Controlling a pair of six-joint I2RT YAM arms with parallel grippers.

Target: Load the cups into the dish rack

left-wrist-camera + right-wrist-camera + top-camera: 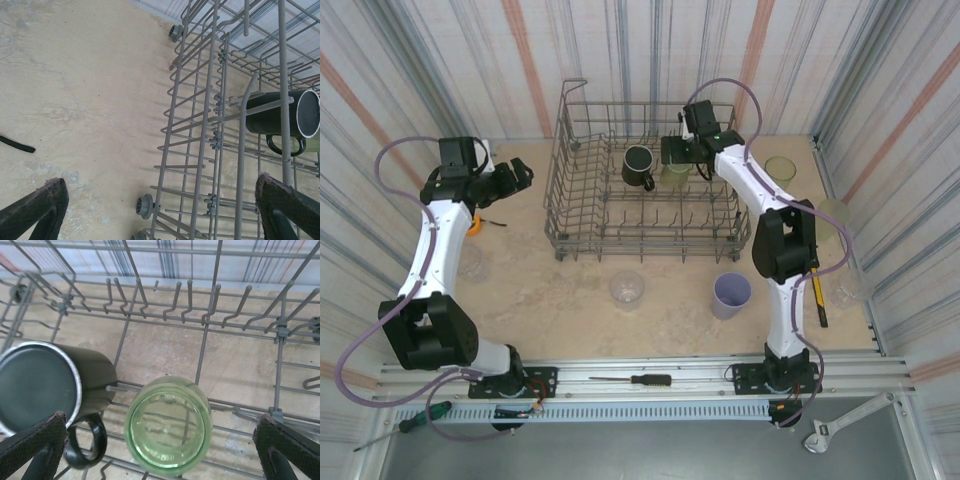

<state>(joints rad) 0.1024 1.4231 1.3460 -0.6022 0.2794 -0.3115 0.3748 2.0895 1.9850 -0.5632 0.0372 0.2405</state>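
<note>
The grey wire dish rack [582, 215] stands at the back middle of the table. A black mug [639, 166] sits inside it, and next to the mug is an olive-green tumbler [677, 172]. My right gripper [686, 152] hovers over that tumbler, open. In the right wrist view the tumbler [168, 425] rests on the rack wires between the wide-apart fingers [35, 447], touching neither, with the mug [45, 385] to its left. My left gripper [520, 172] is open beside the rack's left wall [200, 150], holding nothing. On the table stand a lavender cup [731, 295] and a clear cup [627, 288].
More cups stand right of the rack: a green tumbler [780, 170] and another [833, 215]. A clear cup [470, 260] sits by the left arm. A black screwdriver [635, 380] lies on the front rail, and a yellow-black tool [818, 300] at the right.
</note>
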